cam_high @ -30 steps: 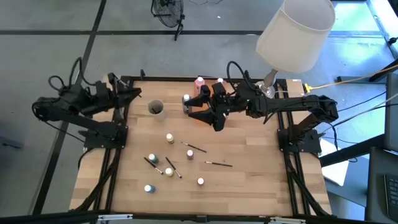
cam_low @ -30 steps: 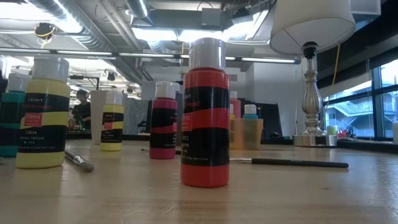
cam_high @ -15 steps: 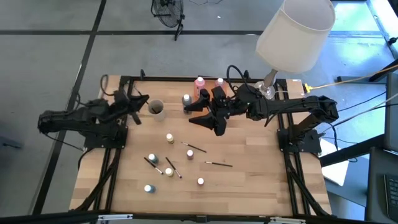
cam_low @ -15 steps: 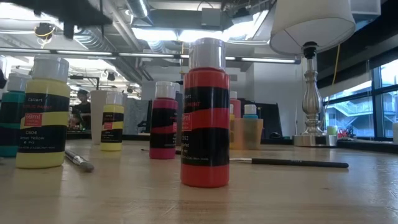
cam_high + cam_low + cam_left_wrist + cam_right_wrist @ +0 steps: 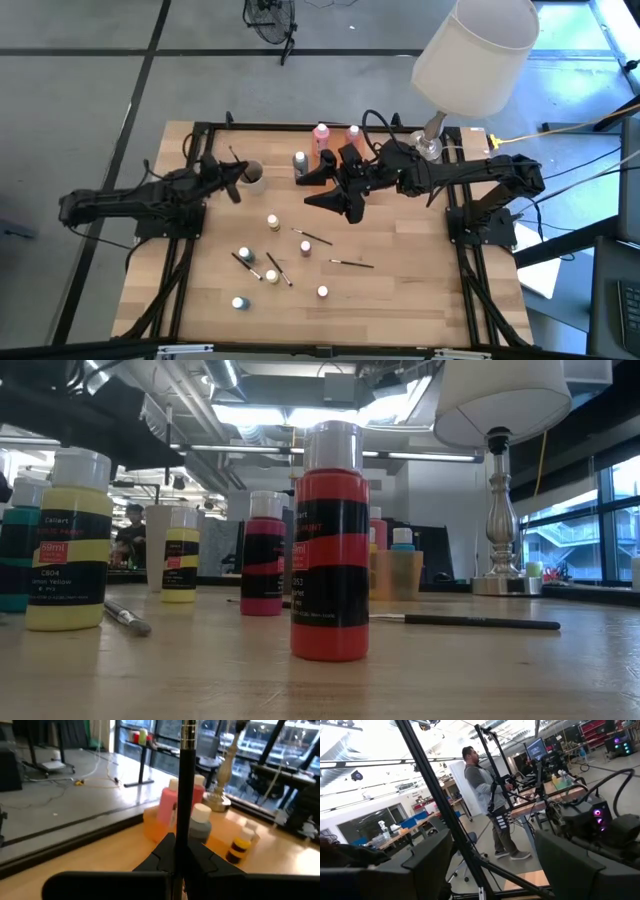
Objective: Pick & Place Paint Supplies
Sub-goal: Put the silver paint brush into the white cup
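Note:
My left gripper (image 5: 234, 178) stands at the table's far left beside a round cup (image 5: 254, 178), shut on a thin dark brush (image 5: 186, 795). My right gripper (image 5: 313, 186) hangs open, high over the far middle of the table, with nothing between its fingers (image 5: 572, 867). Several small capped paint bottles, such as the yellow one (image 5: 273, 222), stand on their bases mid-table. Thin dark brushes (image 5: 313, 237) lie flat among them. A pink bottle (image 5: 321, 135), an orange one (image 5: 353, 133) and a grey one (image 5: 300, 160) stand at the far edge. My left gripper pinches the brush's dark shaft (image 5: 180, 845) between its two shut fingers. The fingers come about level from the table's left side and lie across the shaft. The brush stands upright out of the fingers, metal ferrule (image 5: 188, 735) up; its lower end is hidden by the gripper.
A big lamp with a white shade (image 5: 475, 55) and a metal base (image 5: 432, 140) stands at the far right corner. In the low view a red bottle (image 5: 330, 550) and a yellow one (image 5: 68, 550) stand close to the camera. A person stands in the room beyond (image 5: 487, 800).
My left gripper has come down and gone toward the table's right and near side, up to the cup. It has stayed shut on the brush, which has come along with it.

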